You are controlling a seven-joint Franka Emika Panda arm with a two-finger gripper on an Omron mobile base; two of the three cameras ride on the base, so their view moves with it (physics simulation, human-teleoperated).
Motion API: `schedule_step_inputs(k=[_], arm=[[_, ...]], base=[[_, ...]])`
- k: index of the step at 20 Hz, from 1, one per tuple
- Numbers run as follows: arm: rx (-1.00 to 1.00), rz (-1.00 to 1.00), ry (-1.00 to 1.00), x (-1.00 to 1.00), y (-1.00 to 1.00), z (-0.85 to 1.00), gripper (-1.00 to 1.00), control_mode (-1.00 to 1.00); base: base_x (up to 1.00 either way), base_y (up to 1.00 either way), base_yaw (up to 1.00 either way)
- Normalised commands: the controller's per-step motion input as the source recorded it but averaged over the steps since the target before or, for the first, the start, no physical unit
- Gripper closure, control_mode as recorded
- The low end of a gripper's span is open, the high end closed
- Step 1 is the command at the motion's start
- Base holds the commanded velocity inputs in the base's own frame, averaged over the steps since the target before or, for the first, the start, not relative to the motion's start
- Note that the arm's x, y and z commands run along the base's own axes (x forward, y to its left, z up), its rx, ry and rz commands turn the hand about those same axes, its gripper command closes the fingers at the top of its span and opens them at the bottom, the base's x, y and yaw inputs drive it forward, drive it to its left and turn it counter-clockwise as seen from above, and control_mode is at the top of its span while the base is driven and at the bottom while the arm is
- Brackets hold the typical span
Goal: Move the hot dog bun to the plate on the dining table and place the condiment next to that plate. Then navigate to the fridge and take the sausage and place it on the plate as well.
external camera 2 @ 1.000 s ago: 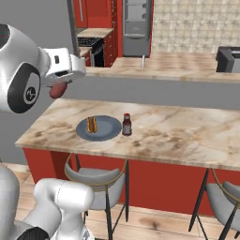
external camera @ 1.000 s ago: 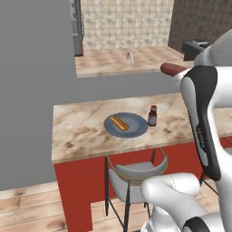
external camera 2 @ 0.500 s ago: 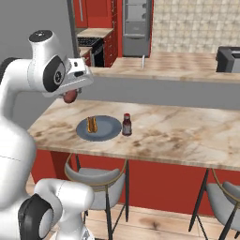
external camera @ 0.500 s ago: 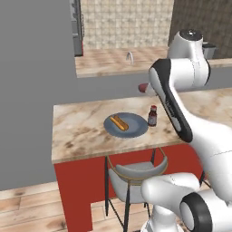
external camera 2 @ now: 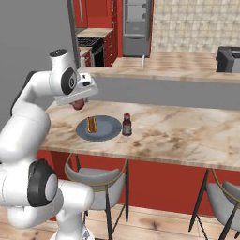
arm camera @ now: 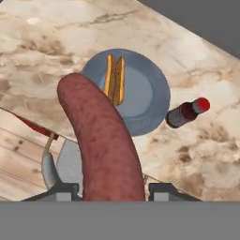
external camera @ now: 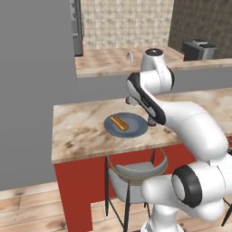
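With the hot dog bun (arm camera: 115,78) on the plate (arm camera: 145,101) and the condiment (arm camera: 186,112) just beside the plate, my claw (arm camera: 112,191), clamped on the sausage (arm camera: 101,140), only needs to set it on that plate.

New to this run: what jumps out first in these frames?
The reddish-brown sausage looms in the hand view, clamped in the tool above the dining table. Below it, the blue-grey plate already holds the hot dog bun, with the condiment standing right beside the plate. A grey stool is tucked under the table edge.
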Motion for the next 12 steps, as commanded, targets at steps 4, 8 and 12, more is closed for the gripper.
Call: schedule_step_inputs(k=[4,8,12], arm=[[0.0,0.0,0.06,0.86,-0.1,-0.52,1.0,-1.0],[0.0,0.02,0.05,1.0,0.0,-0.77,1.0,-1.0],[0.0,0.01,0.04,0.78,0.0,-0.76,1.0,-1.0]], base=[[0.0,0.0,0.0],[0.0,0.0,0.0],[0.0,0.0,0.0]])
